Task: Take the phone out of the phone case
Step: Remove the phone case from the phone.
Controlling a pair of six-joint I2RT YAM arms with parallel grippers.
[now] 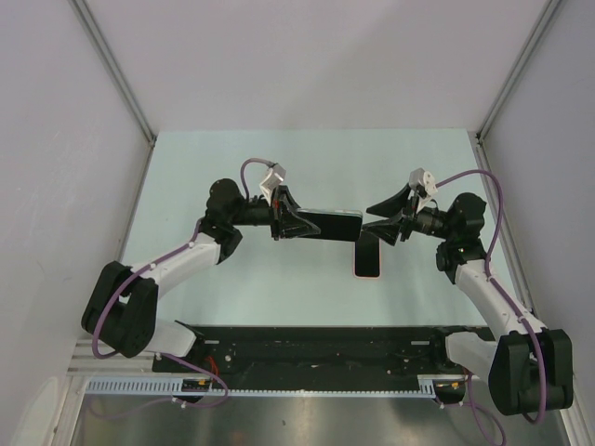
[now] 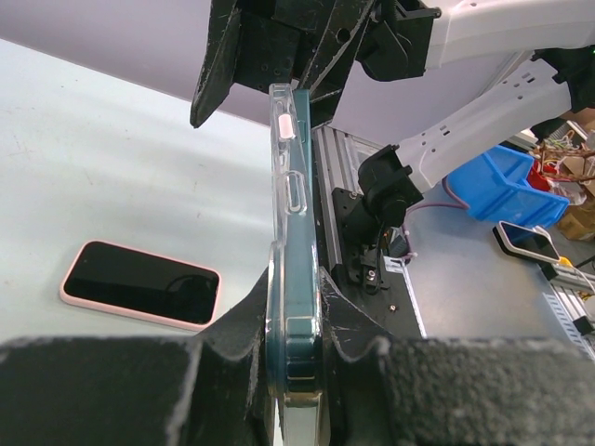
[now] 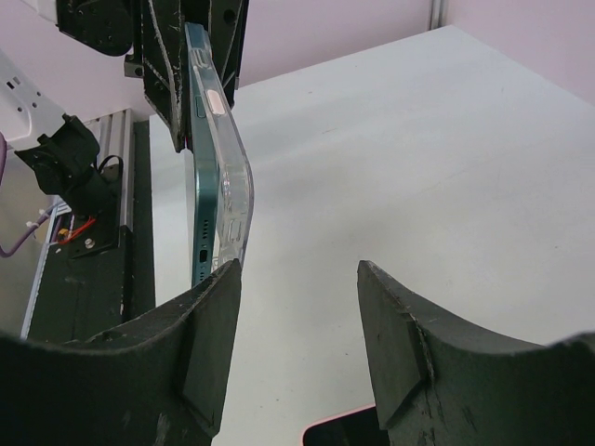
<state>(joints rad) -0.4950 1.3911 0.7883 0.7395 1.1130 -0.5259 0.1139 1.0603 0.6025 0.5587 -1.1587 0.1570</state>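
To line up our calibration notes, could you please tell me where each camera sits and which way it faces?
Top external: above and behind the robot, looking down on the table; both arms show, left gripper clamping the cased phone, right gripper open at its far end.
Left wrist: looks along the cased phone toward the right gripper; own fingers at bottom.
Right wrist: looks back toward the left gripper; own fingers below.
Shared: top and left wrist both show the pink phone lying flat.

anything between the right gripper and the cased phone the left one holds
Nothing: in the right wrist view the cased phone's free end sits right beside one finger of the open right gripper, with no object between them.
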